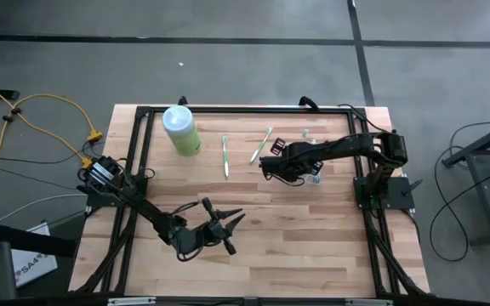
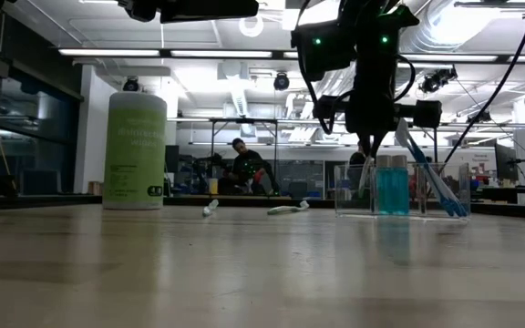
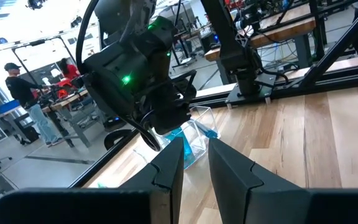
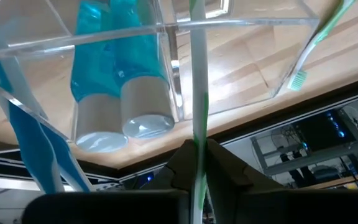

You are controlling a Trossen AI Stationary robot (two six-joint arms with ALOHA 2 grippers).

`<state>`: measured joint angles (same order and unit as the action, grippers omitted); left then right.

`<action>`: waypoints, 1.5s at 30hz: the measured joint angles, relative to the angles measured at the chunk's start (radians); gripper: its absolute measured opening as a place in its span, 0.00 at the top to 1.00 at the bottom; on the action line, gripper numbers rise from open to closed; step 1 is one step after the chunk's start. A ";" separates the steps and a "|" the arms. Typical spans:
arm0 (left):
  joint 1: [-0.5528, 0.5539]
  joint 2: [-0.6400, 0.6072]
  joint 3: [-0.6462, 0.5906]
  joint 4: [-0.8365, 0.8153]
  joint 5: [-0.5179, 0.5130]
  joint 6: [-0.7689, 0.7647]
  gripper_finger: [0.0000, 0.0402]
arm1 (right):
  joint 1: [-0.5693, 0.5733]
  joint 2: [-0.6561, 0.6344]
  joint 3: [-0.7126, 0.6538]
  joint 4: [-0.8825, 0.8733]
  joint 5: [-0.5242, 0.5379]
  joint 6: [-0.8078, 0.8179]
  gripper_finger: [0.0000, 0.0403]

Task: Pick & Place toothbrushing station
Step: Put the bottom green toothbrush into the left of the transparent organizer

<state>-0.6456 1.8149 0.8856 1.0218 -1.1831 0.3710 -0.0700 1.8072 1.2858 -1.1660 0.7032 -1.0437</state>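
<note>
Clear holder (image 2: 399, 189) right of table's centre — light, rigid, slick, tippy; take by a wall; right fingers (image 4: 185, 163) pinch a green brush (image 4: 197, 93) over it — left fingers (image 3: 173, 163) slightly parted, idle near.

From overhead I can barely make out the clear holder (image 1: 314, 176) right of the worktop's centre, because the right gripper (image 1: 272, 167) and its arm cover most of it. In the right wrist view the green-and-white toothbrush (image 4: 198, 93) between that gripper's fingers is cut off at both ends, so I cannot see its head. The label on the pale-green bottle (image 2: 136, 150) is too blurred to read, but the people (image 3: 18, 99) beyond the table are clear enough to tell apart.
</note>
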 joint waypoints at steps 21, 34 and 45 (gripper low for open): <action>-0.019 0.000 0.000 0.005 0.000 0.029 0.83 | 0.004 0.000 0.000 0.003 -0.035 0.026 0.94; -0.019 0.000 0.000 0.005 0.000 0.029 0.83 | 0.024 0.000 0.000 0.025 -0.082 0.039 0.94; -0.019 0.000 0.000 0.005 0.000 0.032 0.83 | 0.024 0.000 0.000 0.087 -0.025 0.055 0.94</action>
<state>-0.6647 1.8149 0.8856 1.0264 -1.1832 0.4026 -0.0456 1.8072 1.2858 -1.0794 0.6785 -0.9886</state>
